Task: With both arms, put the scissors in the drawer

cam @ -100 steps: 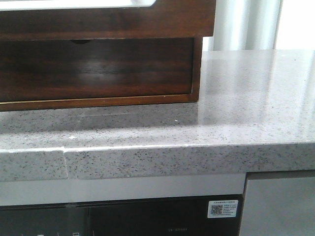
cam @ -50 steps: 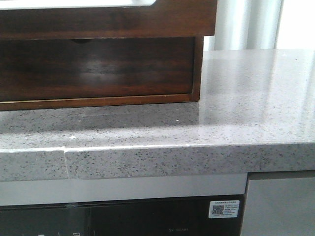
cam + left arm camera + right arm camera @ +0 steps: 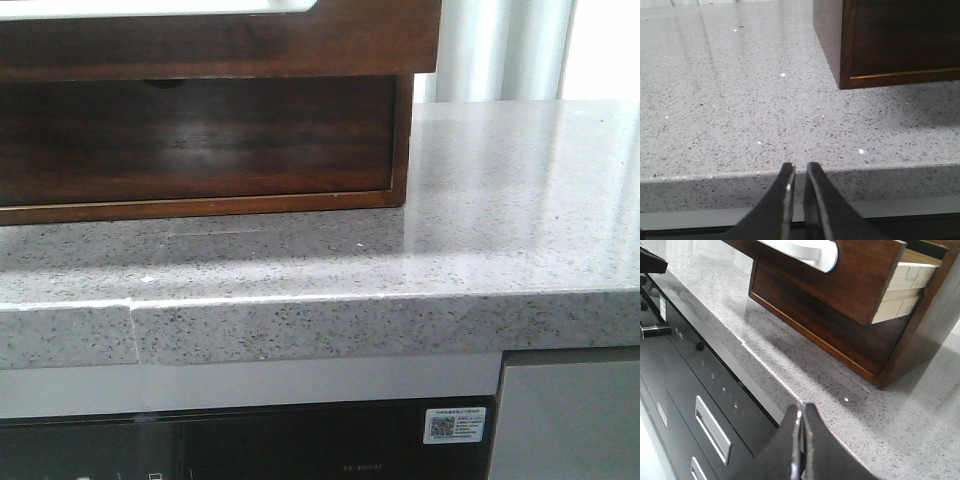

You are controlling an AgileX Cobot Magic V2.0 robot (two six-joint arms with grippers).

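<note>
No scissors show in any view. The wooden cabinet (image 3: pixel 200 150) stands at the back left of the speckled grey counter (image 3: pixel 480 200). Its upper drawer (image 3: pixel 850 285) is pulled out, dark brown with a white handle; in the front view only its front (image 3: pixel 220 45) shows. The lower drawer (image 3: pixel 200 135) with the half-round notch is closed. My left gripper (image 3: pixel 800 167) hangs at the counter's front edge, fingers almost together with nothing between them. My right gripper (image 3: pixel 801 407) is shut and empty above the counter's front edge, in front of the cabinet. Neither gripper shows in the front view.
Below the counter is a dark appliance front (image 3: pixel 690 390) with silver handles (image 3: pixel 712 430) and a QR sticker (image 3: pixel 453 424). A seam (image 3: pixel 132 330) crosses the counter's front edge. A grey panel (image 3: pixel 565 420) sits at the lower right.
</note>
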